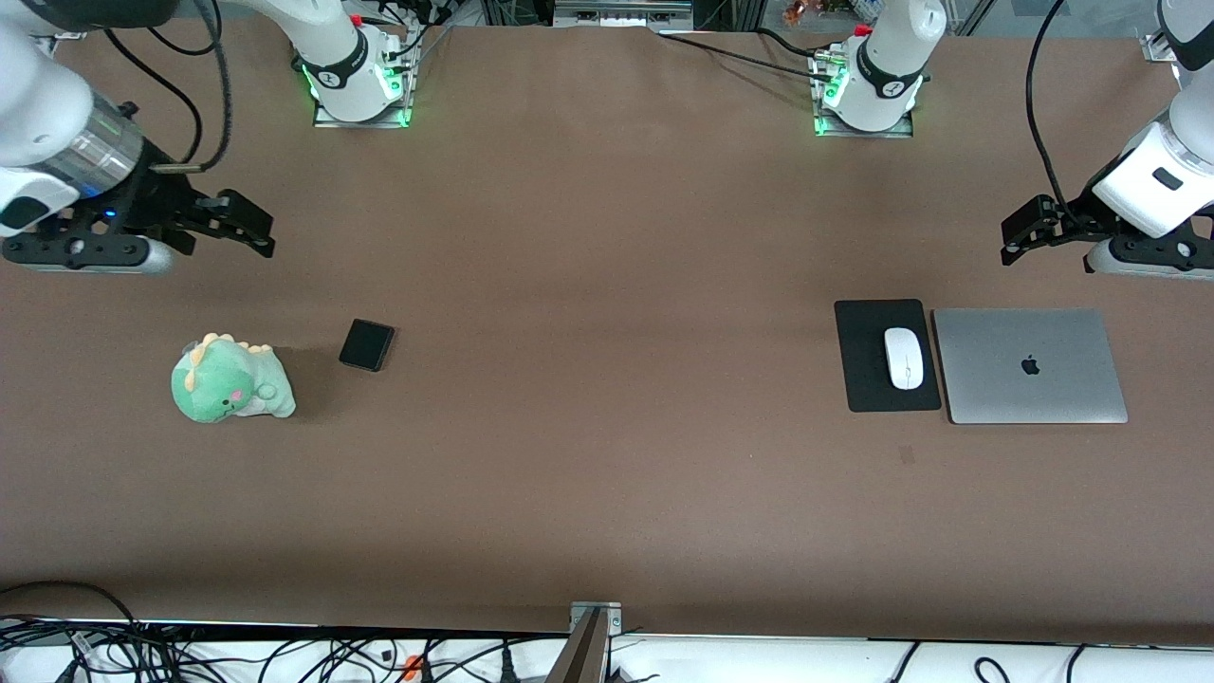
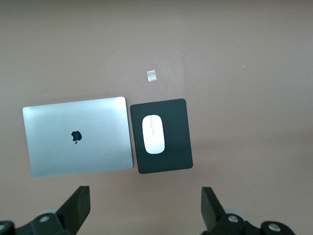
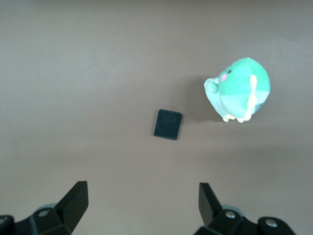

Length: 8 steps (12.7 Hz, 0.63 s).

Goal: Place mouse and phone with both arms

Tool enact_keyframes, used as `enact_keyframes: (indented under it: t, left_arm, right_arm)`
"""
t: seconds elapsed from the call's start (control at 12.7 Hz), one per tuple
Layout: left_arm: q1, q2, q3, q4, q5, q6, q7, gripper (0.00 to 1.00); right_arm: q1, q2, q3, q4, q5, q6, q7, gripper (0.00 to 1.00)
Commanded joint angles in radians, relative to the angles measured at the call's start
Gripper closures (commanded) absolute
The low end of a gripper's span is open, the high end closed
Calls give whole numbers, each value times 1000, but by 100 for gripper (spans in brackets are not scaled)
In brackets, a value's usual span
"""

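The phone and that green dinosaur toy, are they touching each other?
Apart. The front view shows bare table between the phone and the green dinosaur toy, and the right wrist view shows the same gap.

Bright, even overhead light, soft short shadows beside the plush dinosaur (image 1: 230,379) and phone (image 1: 366,344), glossy sheen on the mouse (image 1: 904,358) and laptop (image 1: 1029,365) — green glow at the arm bases, front view sharp — wrist views slightly softer.
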Motion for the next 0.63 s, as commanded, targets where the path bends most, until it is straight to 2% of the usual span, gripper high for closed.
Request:
enact_keyframes:
  t: [0.0,0.08,0.55]
  left_arm:
    - [0,-15,0,-4,17,3,3,0]
    - [0,-15,0,-3,17,4,5,0]
    - [0,13,0,22,17,0,3,0]
  right_arm:
    - [-149,-21,138,14,-5,-63,-26,0]
    - [-161,-24,156,14,-10,-75,-29,0]
    - [-157,-19,158,23,-36,-82,-37,0]
